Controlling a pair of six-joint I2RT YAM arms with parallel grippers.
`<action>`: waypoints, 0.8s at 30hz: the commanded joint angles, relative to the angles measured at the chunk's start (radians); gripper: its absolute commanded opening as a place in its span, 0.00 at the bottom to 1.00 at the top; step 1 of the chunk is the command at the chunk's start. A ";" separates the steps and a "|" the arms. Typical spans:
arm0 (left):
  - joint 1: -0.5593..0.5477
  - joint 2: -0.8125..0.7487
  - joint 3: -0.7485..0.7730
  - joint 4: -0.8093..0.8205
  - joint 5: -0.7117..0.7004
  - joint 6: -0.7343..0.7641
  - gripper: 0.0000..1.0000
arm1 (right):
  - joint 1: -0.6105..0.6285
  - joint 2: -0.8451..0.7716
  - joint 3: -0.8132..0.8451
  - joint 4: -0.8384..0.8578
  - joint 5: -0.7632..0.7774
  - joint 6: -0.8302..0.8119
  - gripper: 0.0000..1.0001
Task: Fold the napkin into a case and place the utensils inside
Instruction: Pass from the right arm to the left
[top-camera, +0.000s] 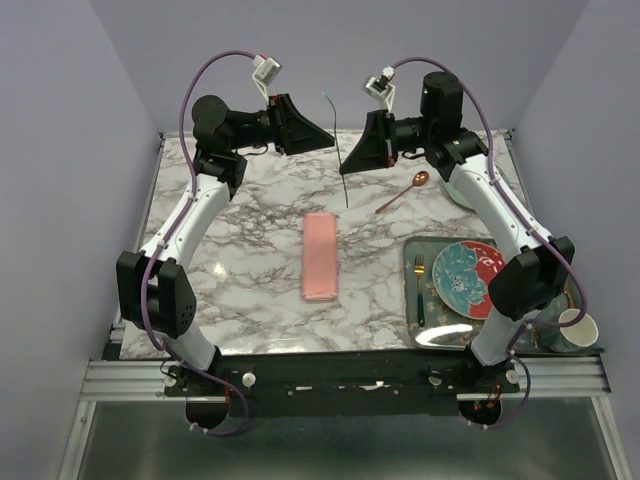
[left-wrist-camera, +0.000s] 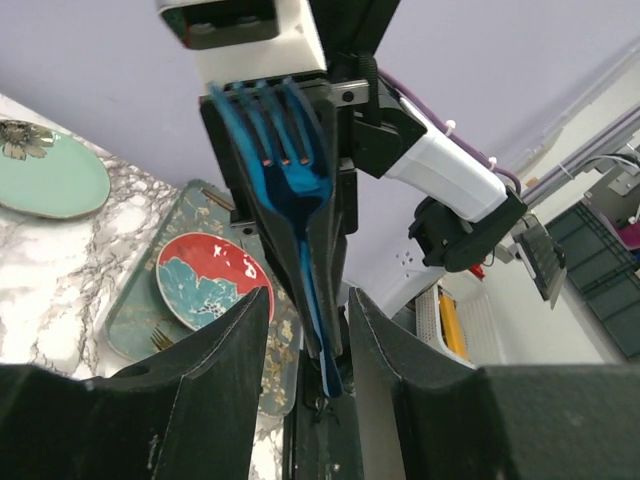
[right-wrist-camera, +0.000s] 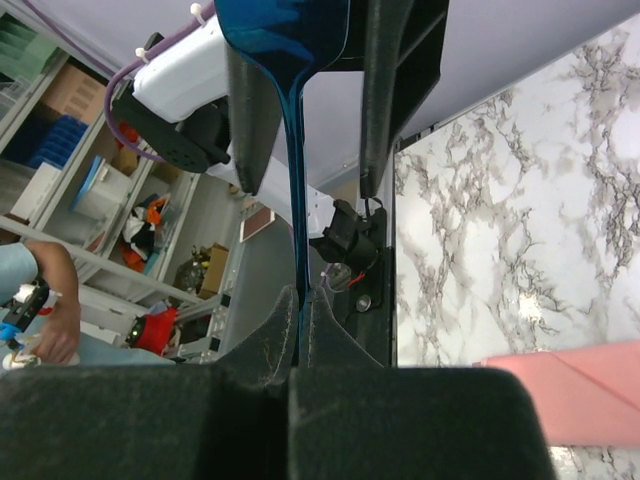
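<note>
From above, the case (top-camera: 320, 257), a narrow pink pocket, lies flat near the middle of the marbled worktop (top-camera: 230, 250). The copper spoon (top-camera: 403, 193) lies apart from it, toward the far right. Both arms meet above the far edge, left pincer (top-camera: 325, 140) facing right pincer (top-camera: 345, 168). The blue fork (top-camera: 345, 195) shows only as a thin, near-upright line between them, off the worktop.

In the left wrist view, the fork's tines point up in front of the right arm's dark fingers. Its handle runs down between the left pincer's own fingers (left-wrist-camera: 220, 380), which stand partly open with a gap on each side. A patterned plate (left-wrist-camera: 210, 280) sits on a tray (left-wrist-camera: 125, 325) below.

In the right wrist view, the right pincer is closed tight on the fork's slim shaft. The fork's shaft runs between the left fingers above, possibly touching one, though I cannot tell. A corner of the case shows at lower right.
</note>
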 joint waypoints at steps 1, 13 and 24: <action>-0.010 -0.041 -0.001 0.047 0.054 -0.034 0.48 | 0.016 -0.022 -0.017 0.020 -0.047 0.009 0.01; -0.014 -0.038 0.006 0.039 0.050 -0.032 0.35 | 0.035 -0.037 -0.048 0.017 -0.065 0.003 0.01; 0.000 -0.031 -0.004 -0.170 0.030 0.067 0.00 | 0.004 -0.019 -0.048 -0.025 0.043 -0.012 0.53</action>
